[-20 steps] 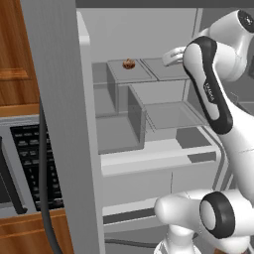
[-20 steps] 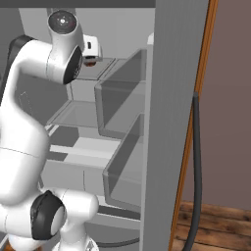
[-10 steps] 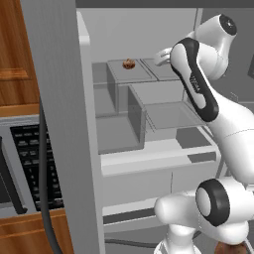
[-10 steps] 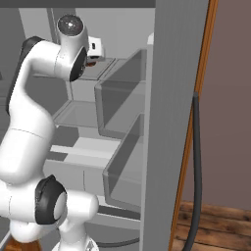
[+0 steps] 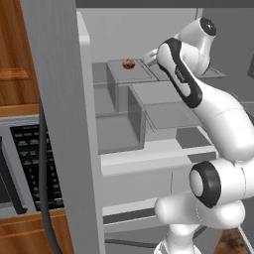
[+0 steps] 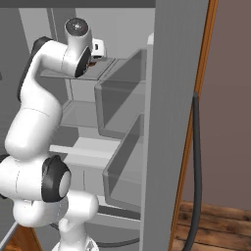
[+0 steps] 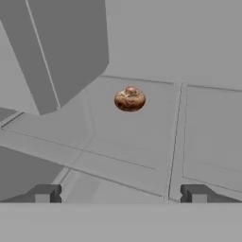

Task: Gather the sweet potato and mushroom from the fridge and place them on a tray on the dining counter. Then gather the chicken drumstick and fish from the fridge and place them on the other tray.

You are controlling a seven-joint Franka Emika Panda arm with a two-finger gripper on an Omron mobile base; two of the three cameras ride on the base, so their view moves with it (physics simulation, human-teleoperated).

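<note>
Step in hand: reaching into fridge [image 5: 59,124] for mushroom [image 7: 129,99]. Hand [image 7: 120,194] wide apart, empty. Mushroom on upper shelf, 12 o'clock, apart. Next: advance, straddle, close.

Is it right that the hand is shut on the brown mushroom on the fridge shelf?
Not quite. In the hand view the hand is open, its two fingertips standing far apart, and the brown mushroom lies untouched ahead of them. It does sit on the fridge shelf, as you said.
</note>
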